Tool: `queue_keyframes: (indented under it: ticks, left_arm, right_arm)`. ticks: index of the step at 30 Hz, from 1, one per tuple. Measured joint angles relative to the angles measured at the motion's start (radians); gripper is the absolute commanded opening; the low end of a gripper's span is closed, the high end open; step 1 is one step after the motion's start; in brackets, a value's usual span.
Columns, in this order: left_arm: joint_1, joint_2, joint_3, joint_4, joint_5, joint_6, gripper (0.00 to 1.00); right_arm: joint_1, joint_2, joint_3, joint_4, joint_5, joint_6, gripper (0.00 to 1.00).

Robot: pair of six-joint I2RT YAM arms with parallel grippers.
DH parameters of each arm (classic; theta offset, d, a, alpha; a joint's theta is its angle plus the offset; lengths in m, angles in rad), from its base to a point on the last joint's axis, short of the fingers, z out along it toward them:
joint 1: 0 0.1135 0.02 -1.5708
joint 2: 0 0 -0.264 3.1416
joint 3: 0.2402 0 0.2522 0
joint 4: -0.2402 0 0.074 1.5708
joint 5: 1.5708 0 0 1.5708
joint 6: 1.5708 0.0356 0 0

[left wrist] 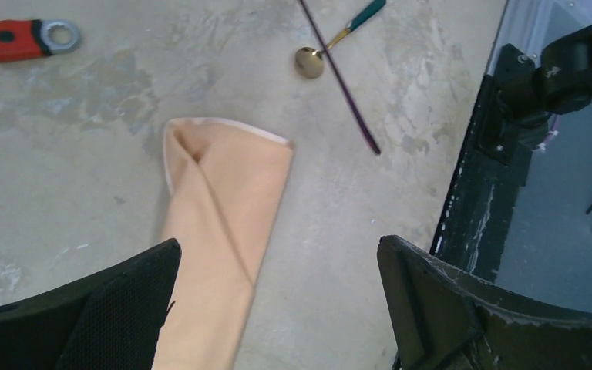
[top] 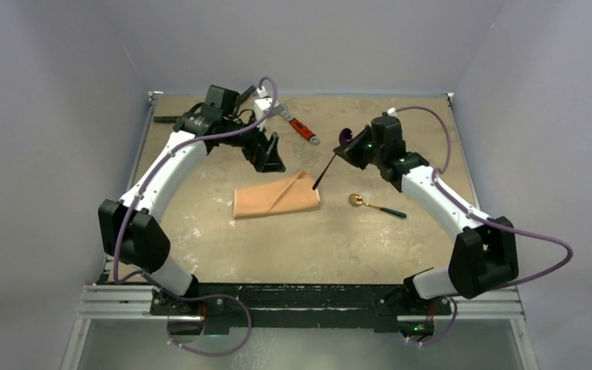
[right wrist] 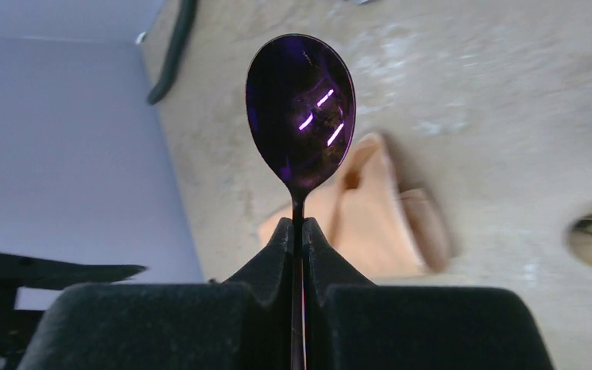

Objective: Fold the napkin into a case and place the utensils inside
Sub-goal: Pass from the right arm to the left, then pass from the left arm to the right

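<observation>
Black-padded, pinches purple spoon (right wrist: 301, 108) handle in raised right claw (right wrist: 297, 227) beside napkin (top: 276, 199); holds left claw (left wrist: 277, 247) wide over it, wrench (top: 301, 127) behind

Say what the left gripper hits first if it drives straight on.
Probably the folded napkin near its long edge, or the bare table just beside it; the open left gripper points down there, and depth is unclear.

walls (top: 316, 38): plain pale lavender | table (top: 316, 247): mottled beige top, dark front rail (top: 293, 297) | light: even
</observation>
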Motion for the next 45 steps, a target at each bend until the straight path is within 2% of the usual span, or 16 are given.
queue_keyframes:
  ticks: [7,12,15,16,17,18,20,21,23,24,25,28,32,35,38,45]
  left_arm:
    - [-0.069,-0.014,-0.035,0.081,0.012,-0.158,0.87]
    - [-0.122,-0.012,-0.069,0.138,0.012,-0.245,0.7]
    - [-0.141,-0.003,-0.073,0.158,0.019,-0.289,0.44]
    - [-0.142,0.0,-0.074,0.163,0.022,-0.296,0.3]
    - [-0.142,0.003,-0.074,0.168,0.025,-0.304,0.1]
    - [-0.142,0.005,-0.076,0.171,0.027,-0.311,0.0]
    - [-0.138,0.014,-0.076,0.151,-0.009,-0.322,0.0]
    - [-0.127,0.025,-0.077,0.148,-0.021,-0.323,0.0]
    - [-0.104,0.047,-0.077,0.148,-0.008,-0.32,0.0]
    - [-0.101,0.05,-0.077,0.142,0.0,-0.319,0.0]
    - [-0.101,0.05,-0.077,0.135,0.014,-0.315,0.0]
    - [-0.1,0.047,-0.079,0.124,0.072,-0.288,0.0]
    - [-0.071,0.033,-0.092,0.08,0.158,-0.225,0.0]
    - [-0.047,0.029,-0.093,0.005,0.21,-0.154,0.0]
    - [-0.038,0.029,-0.093,-0.088,0.253,-0.079,0.0]
    - [-0.045,0.034,-0.092,-0.269,0.327,0.068,0.0]
  right_arm:
    - [0.137,0.048,0.117,0.066,0.011,0.128,0.0]
    - [0.179,0.084,0.167,0.11,0.026,0.171,0.0]
    - [0.19,0.093,0.179,0.123,0.034,0.184,0.0]
    - [0.192,0.095,0.182,0.127,0.035,0.188,0.0]
    - [0.194,0.097,0.182,0.133,0.035,0.191,0.0]
    - [0.197,0.098,0.182,0.136,0.036,0.195,0.0]
    - [0.202,0.097,0.182,0.142,0.042,0.196,0.02]
    - [0.203,0.092,0.182,0.144,0.041,0.191,0.09]
    - [0.208,0.09,0.18,0.16,0.039,0.167,0.3]
    - [0.209,0.091,0.172,0.174,0.032,0.16,0.48]
    - [0.209,0.089,0.155,0.204,0.002,0.142,0.59]
    - [0.184,0.073,0.087,0.299,-0.134,0.052,0.8]
    - [0.056,0.029,-0.013,0.378,-0.444,-0.151,0.87]
    - [-0.08,-0.022,-0.075,0.415,-0.647,-0.282,0.87]
    - [-0.171,-0.074,-0.119,0.483,-0.789,-0.348,0.85]
    - [-0.171,-0.018,-0.101,0.668,-0.978,-0.382,0.74]
